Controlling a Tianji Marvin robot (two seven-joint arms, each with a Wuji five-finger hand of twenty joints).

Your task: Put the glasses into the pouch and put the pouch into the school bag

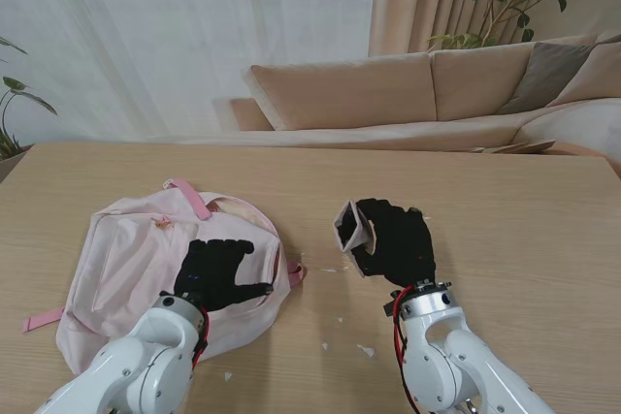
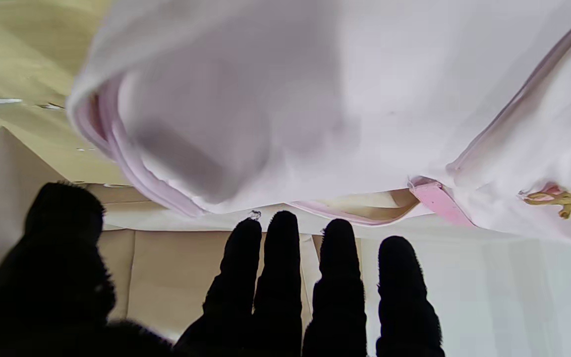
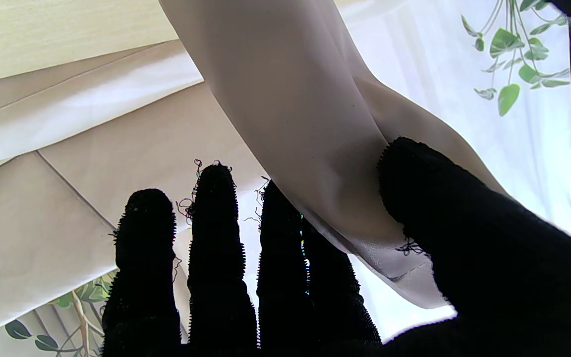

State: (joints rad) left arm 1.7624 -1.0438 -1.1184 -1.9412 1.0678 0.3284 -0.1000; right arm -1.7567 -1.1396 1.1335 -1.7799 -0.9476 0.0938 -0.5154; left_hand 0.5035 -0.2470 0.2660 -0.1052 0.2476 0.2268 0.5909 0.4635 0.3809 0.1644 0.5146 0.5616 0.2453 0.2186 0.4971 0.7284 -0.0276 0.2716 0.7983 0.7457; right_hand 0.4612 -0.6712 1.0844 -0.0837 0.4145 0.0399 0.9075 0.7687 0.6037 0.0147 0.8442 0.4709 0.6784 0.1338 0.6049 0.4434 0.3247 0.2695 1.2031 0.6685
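The right hand [image 1: 396,239] grasps the beige pouch [image 1: 350,226], its open mouth facing left toward the pink school bag [image 1: 136,259], above which the left hand [image 1: 219,273] moves open.

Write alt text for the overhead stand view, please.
A black-gloved right hand holds a beige pouch above a wooden table, while the left hand is over a pink school bag. A sofa stands behind.

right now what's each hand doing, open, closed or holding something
Left hand: open, fingers spread over the pink school bag, gripping nothing.
Right hand: shut on the beige pouch, pinched between thumb and fingers.
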